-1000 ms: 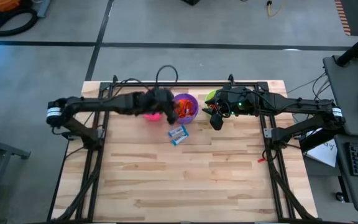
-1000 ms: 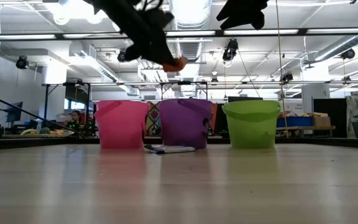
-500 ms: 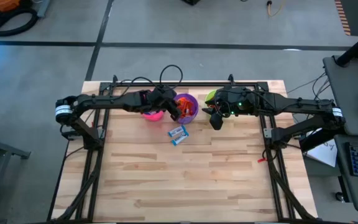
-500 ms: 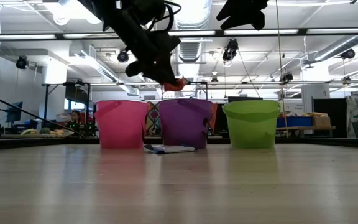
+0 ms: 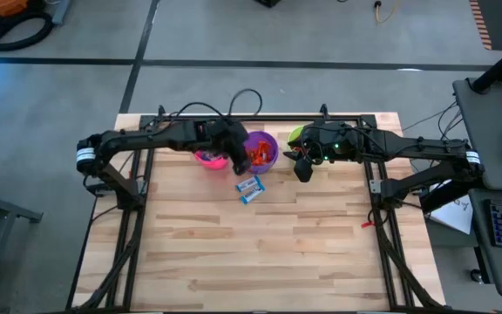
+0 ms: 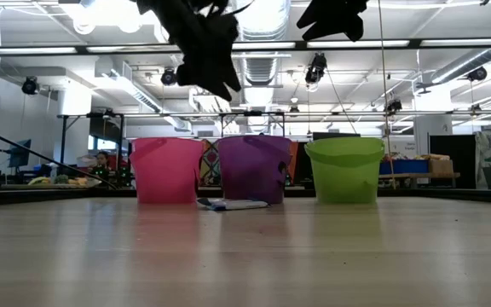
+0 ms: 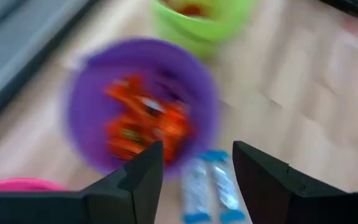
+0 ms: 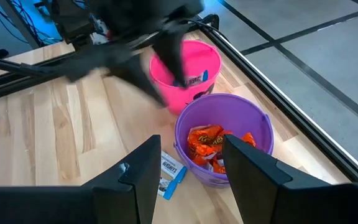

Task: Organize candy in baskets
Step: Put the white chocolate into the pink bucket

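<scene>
Candy, orange-wrapped (image 8: 216, 146), is seen heaped in the purple bucket (image 5: 261, 150), no common direction. Two blue-and-white bars (image 5: 249, 187) are laid flat on the wooden table (image 5: 260, 253) just in front of that bucket, side by side, long axes parallel and running diagonally. Pink bucket (image 5: 209, 158) and lime green bucket (image 6: 344, 169) are set on either side. Left gripper (image 7: 193, 174) is held above the purple bucket, jaws spread, empty. Right gripper (image 8: 188, 165) is poised near the green bucket, jaws parted, nothing gripped.
</scene>
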